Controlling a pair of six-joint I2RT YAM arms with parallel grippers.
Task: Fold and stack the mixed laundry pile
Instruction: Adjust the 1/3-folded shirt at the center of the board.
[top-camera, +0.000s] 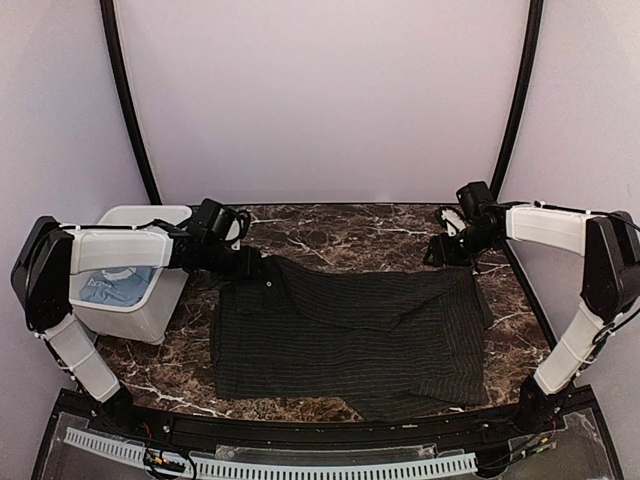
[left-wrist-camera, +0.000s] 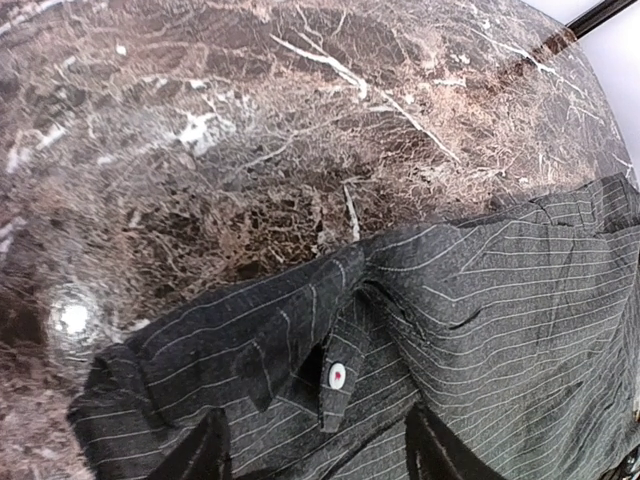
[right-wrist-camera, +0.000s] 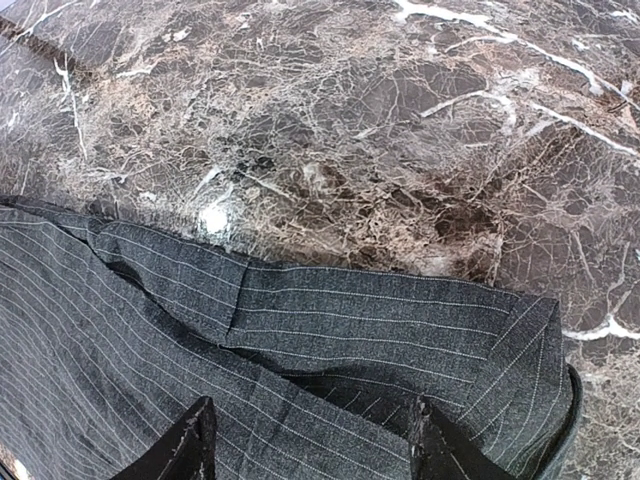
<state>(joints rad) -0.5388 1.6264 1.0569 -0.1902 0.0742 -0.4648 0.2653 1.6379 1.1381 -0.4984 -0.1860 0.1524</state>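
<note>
The left hand (left-wrist-camera: 315, 458) stands apart, the black pinstriped shirt (left-wrist-camera: 480, 330) under it. The right hand (right-wrist-camera: 310, 450) is likewise apart, shirt edge just ahead.

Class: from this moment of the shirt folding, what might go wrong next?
The left gripper hovers open over a loose buttoned flap of the black pinstriped shirt; it may pinch only that flap, skewing the fold. The left arm sits beside the white bin; a sweep might knock it.

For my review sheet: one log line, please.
shirt: spread out | left gripper: open, far-left corner | right gripper: open, far-right corner | T-shirt: in bin
</note>
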